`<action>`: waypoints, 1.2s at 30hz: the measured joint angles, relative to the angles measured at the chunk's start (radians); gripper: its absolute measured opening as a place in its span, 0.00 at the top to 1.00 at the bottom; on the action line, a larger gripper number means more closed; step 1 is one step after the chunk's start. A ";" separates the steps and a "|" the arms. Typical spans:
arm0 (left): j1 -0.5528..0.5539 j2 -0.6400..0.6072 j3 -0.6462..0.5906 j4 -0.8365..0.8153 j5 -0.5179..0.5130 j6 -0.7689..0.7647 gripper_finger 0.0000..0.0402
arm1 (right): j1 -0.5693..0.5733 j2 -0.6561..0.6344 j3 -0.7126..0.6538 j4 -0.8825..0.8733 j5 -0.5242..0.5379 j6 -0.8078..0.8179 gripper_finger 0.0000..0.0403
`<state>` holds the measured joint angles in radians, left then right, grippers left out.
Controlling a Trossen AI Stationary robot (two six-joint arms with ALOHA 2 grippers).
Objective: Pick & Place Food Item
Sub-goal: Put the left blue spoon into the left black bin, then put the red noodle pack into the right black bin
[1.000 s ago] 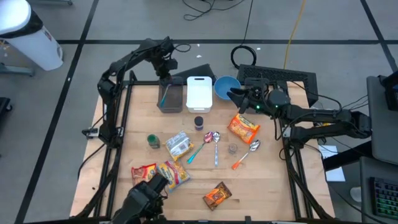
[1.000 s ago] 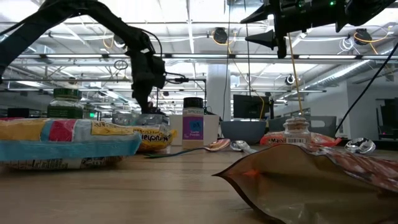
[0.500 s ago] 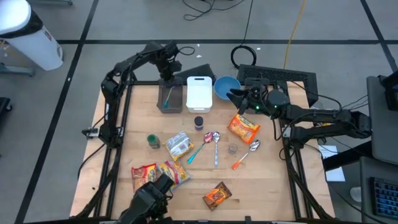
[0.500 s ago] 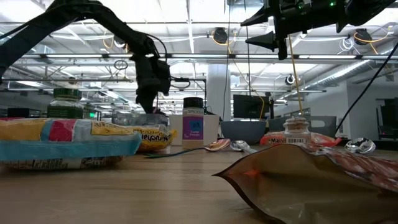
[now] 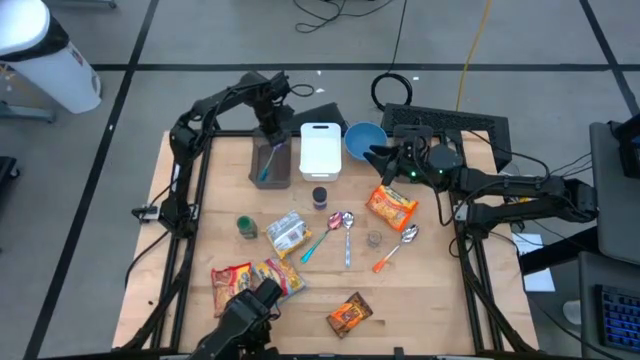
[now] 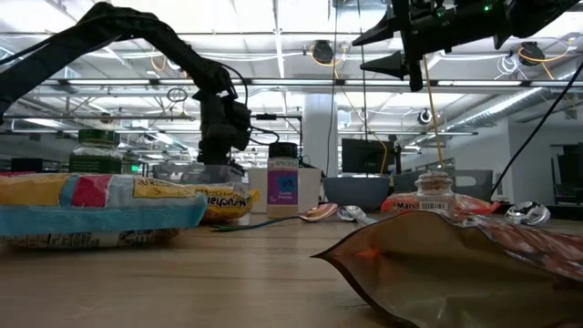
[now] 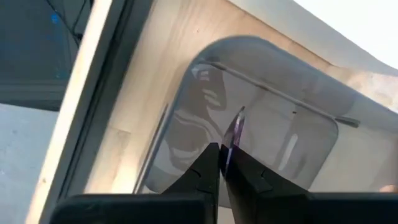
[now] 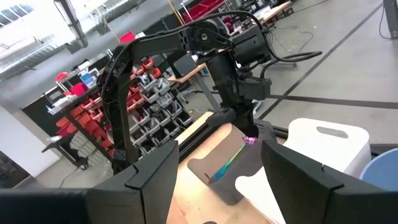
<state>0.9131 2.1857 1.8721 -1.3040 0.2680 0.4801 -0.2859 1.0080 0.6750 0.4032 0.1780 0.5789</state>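
The left gripper [image 5: 274, 138], fingers [image 7: 210, 167] pinched narrow on the tip of a teal-handled utensil [image 5: 267, 165], hovers over the clear container [image 5: 272, 163] where that utensil leans, while the right gripper [image 5: 372, 158], fingers spread wide and empty, hangs above the surface [image 5: 450, 300] near the blue bowl [image 5: 362, 138].

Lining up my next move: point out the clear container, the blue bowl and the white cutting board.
Clear container [image 5: 281, 178], high view: its near rim.
Blue bowl [image 5: 360, 135], high view: inside, left of centre.
White cutting board [image 5: 320, 155], high view: centre of board.
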 joint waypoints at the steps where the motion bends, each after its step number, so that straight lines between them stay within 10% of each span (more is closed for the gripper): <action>1: 0.000 0.001 0.000 0.004 -0.002 0.001 0.96 | 0.000 0.000 0.000 -0.002 0.000 0.000 0.44; 28: 0.002 0.003 0.000 0.089 -0.018 -0.020 0.90 | 0.000 0.000 -0.001 -0.035 0.002 0.011 0.44; 36: 0.020 0.003 0.057 0.050 -0.077 -0.062 0.67 | 0.000 0.000 -0.001 -0.035 0.000 0.011 0.44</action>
<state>0.9334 2.1891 1.9286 -1.2542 0.1913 0.4184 -0.2860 1.0080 0.6743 0.3679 0.1783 0.5900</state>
